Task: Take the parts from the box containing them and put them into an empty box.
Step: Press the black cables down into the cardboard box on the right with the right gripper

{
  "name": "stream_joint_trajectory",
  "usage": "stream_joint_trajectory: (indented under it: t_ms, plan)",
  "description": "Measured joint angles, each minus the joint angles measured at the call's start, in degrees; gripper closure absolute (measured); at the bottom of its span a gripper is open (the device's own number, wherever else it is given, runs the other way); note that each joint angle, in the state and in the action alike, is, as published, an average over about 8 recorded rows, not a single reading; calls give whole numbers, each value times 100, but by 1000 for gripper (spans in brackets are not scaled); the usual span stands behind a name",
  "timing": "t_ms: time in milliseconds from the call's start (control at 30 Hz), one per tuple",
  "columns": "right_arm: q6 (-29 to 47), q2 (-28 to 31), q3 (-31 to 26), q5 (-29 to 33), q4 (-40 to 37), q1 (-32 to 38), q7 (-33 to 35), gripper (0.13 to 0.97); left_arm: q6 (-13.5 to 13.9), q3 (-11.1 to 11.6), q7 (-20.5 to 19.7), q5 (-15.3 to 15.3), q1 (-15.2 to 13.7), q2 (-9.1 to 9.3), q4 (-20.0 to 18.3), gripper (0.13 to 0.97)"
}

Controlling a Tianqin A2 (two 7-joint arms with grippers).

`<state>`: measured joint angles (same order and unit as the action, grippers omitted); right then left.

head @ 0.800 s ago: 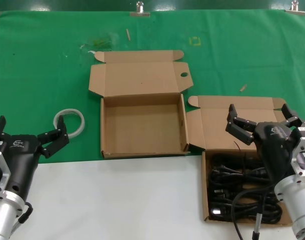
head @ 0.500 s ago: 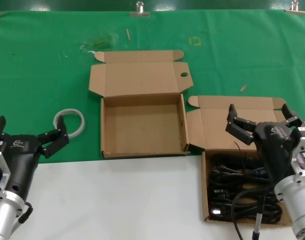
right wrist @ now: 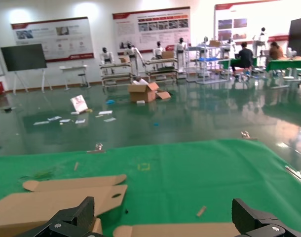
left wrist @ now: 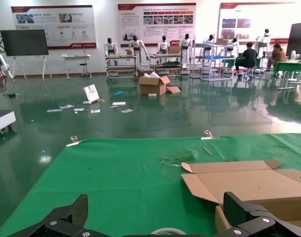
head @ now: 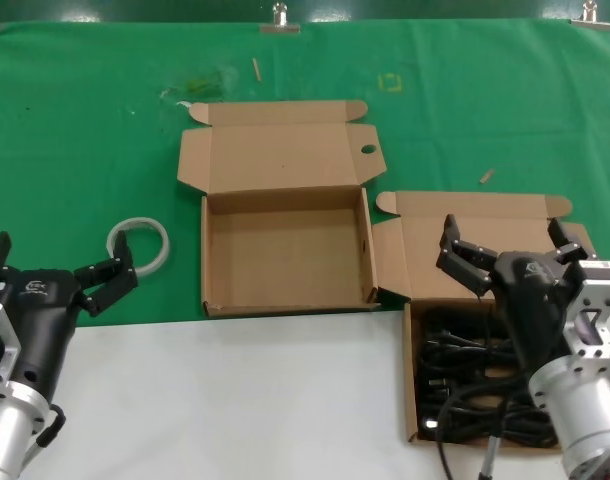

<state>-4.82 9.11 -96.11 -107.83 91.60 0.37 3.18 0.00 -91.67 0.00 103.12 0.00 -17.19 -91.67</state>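
The empty box (head: 285, 255) lies open at the middle of the green cloth, its lid (left wrist: 249, 180) folded back; the same holed lid (right wrist: 56, 202) also shows in the right wrist view. To its right, nearer me, the box containing the parts (head: 413, 390) holds a tangle of black power cords (head: 455, 350). My right gripper (head: 505, 240) hangs open above the back of that box, over its lid (right wrist: 180, 230), with nothing between its fingers. My left gripper (head: 63, 255) waits open at the near left, also empty.
A white ring (head: 139, 243) lies on the cloth just beyond the left gripper (left wrist: 156, 212) and shows as a sliver (left wrist: 165, 230) in its wrist view. Small scraps (head: 486, 176) dot the far cloth. A white strip (head: 235, 400) runs along the near side.
My right gripper has shifted a little to the left and lower over the box of cords. The left arm, the boxes and the cords have not moved.
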Motion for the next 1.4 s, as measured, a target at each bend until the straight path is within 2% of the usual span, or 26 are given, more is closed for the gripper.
stream_joint_trajectory:
  t_ms: [267,700,967,1400]
  plan:
    - [-810,-6,-517,-821,161,-245,648,129,0,0,0,0,0,0,0,132]
    - [-2220,-6,-1014,-2249,851,-1065,2393,129,0,0,0,0,0,0,0,132]
    - [-2803,-6,-990,-2868,1076,-1264,3652,129,0,0,0,0,0,0,0,132]
    - [-3286,-6,-444,-4049,1467,-1293,6009,129,0,0,0,0,0,0,0,132]
